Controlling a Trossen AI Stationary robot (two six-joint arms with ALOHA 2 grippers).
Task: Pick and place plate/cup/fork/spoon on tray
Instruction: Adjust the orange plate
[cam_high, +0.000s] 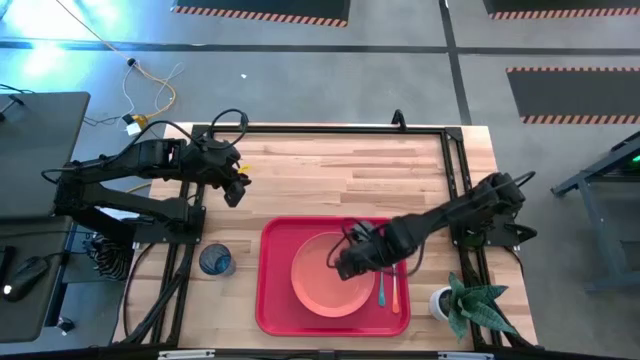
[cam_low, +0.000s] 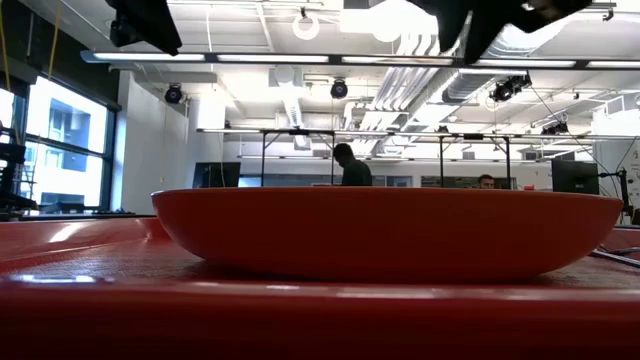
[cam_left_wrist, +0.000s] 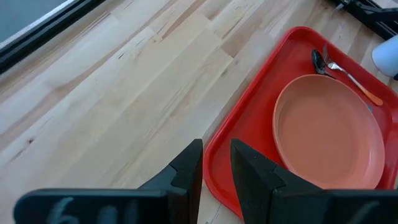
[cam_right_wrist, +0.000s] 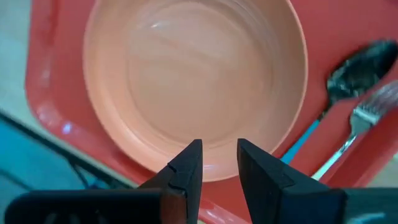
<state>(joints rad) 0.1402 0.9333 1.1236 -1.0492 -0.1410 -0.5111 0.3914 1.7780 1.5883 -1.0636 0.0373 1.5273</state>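
The red tray (cam_high: 275, 300) lies on the table near its front edge. The salmon-orange plate (cam_high: 325, 278) rests flat in it. The blue-handled spoon (cam_high: 380, 292) and orange-handled fork (cam_high: 395, 292) lie side by side on the tray, right of the plate. The blue cup (cam_high: 215, 262) stands on the table left of the tray. My right gripper (cam_high: 340, 265) hovers over the plate (cam_right_wrist: 193, 81), partly open and empty. My left gripper (cam_high: 240, 190) is raised over the table's far left part, partly open and empty; its wrist view shows the tray (cam_left_wrist: 249, 124) and plate (cam_left_wrist: 326, 134).
A small potted plant (cam_high: 470, 300) in a white pot stands at the table's front right corner, close to the tray. A black frame (cam_high: 455, 170) runs along the table's edges. Bare wood lies beyond the tray. People stand far off in the room (cam_low: 352, 165).
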